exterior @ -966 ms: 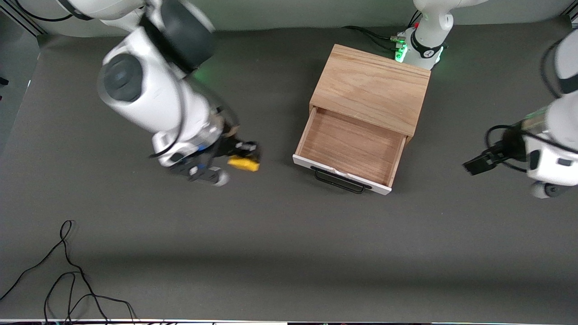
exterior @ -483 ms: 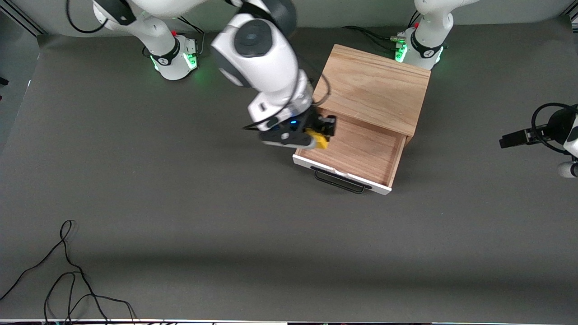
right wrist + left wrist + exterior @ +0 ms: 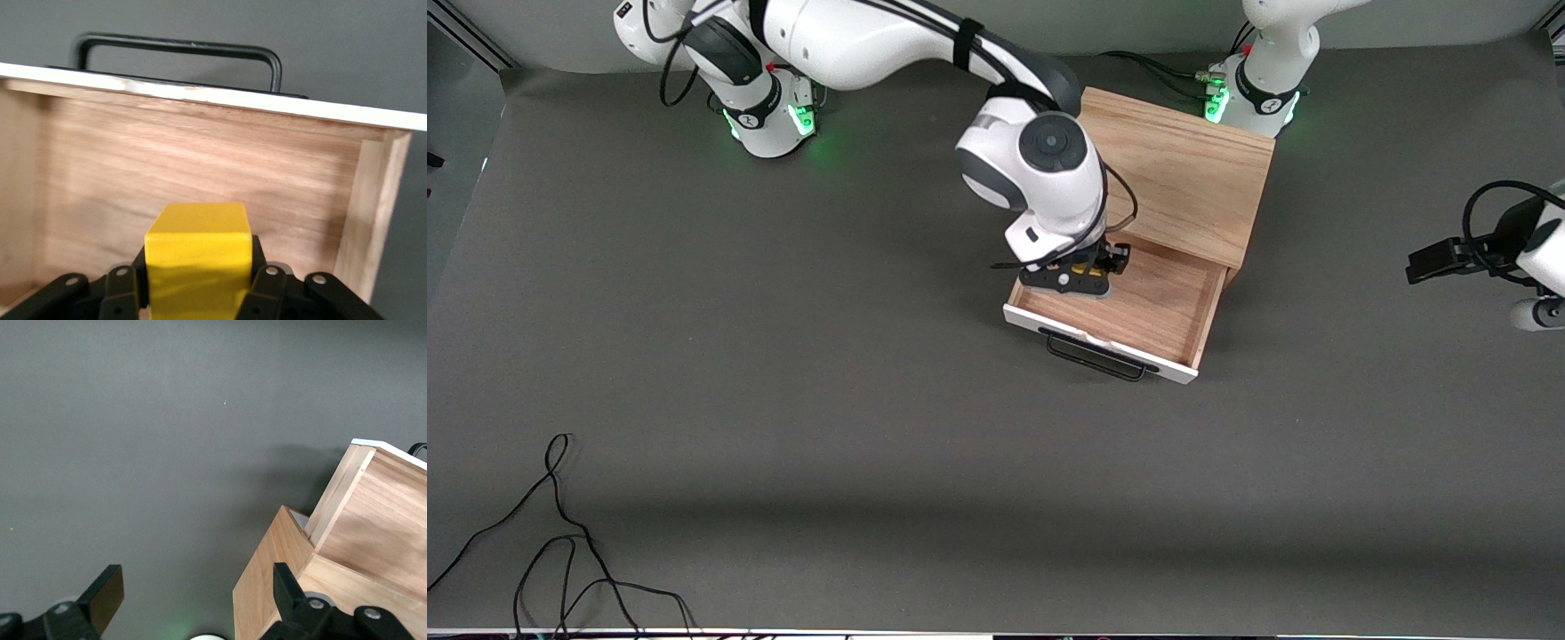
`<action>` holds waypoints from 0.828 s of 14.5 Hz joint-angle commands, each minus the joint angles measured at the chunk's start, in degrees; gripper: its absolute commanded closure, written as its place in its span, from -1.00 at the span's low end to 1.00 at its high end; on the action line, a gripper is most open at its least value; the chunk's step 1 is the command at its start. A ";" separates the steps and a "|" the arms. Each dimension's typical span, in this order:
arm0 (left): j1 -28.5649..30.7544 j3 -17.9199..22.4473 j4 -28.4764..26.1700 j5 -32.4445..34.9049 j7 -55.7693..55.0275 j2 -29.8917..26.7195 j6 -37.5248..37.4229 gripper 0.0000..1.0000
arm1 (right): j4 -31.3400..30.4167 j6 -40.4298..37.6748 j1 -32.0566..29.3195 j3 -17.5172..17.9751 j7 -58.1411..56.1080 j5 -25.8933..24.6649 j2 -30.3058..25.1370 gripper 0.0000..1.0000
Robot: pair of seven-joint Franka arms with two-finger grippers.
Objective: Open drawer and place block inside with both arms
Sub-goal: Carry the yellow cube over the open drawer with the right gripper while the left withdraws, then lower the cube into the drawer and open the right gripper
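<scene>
The drawer stands pulled out of its light oak box, white front panel and black handle toward the front camera. My right gripper hangs low over the drawer's wood floor, at the end toward the right arm. It is shut on the yellow block. The right wrist view shows the block clamped between the black fingers of the right gripper, with the drawer's floor and handle past it. My left gripper waits open over bare table. The left wrist view shows this gripper holding nothing.
Black cables lie loose at the table's near corner at the right arm's end. Both arm bases glow green along the table's back edge. The box's corner and the drawer's side wall show in the left wrist view.
My right arm has carried the block from over the table at its own end across to the drawer and down into it. The left gripper has drawn back toward its end.
</scene>
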 commanded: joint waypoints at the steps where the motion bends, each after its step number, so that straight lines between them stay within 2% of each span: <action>1: -0.14 0.36 -5.33 0.32 1.38 -4.01 3.01 -1.00 | 2.36 0.39 1.43 -0.22 3.82 -1.55 3.17 0.81; 4: 0.22 0.45 -4.80 0.40 1.47 -3.83 3.62 -1.00 | 2.27 0.47 1.69 -0.31 4.18 -1.72 3.97 0.67; 5: 0.39 0.53 -4.28 0.32 1.99 -3.49 4.14 -1.00 | 2.27 0.39 1.78 -0.31 4.27 -1.72 3.97 0.15; 6: 0.39 0.54 -3.84 0.32 2.95 -3.22 4.06 -1.00 | 2.27 0.39 1.78 -0.31 4.97 -1.90 3.97 -0.76; 7: 0.31 0.62 -3.75 0.32 3.40 -3.13 4.06 -1.00 | 2.27 0.39 1.78 -0.31 5.23 -2.68 3.88 -0.99; 8: -0.83 1.23 -3.57 0.32 3.49 -3.04 4.06 -1.00 | 2.27 0.39 1.87 -0.31 5.67 -4.26 3.88 -1.00; 9: -4.41 4.55 -3.40 0.32 3.40 -2.96 4.06 -1.00 | 2.27 0.39 1.96 -0.31 6.63 -4.79 3.88 -1.00; 11: -15.55 15.95 -2.87 0.23 3.49 -2.78 4.06 -1.00 | 2.44 0.39 2.05 -0.22 7.08 -4.89 3.71 -1.00; 12: -18.91 18.96 -2.69 0.14 3.49 -2.78 4.06 -1.00 | 2.62 -0.13 1.79 -0.14 7.00 -4.80 3.19 -1.00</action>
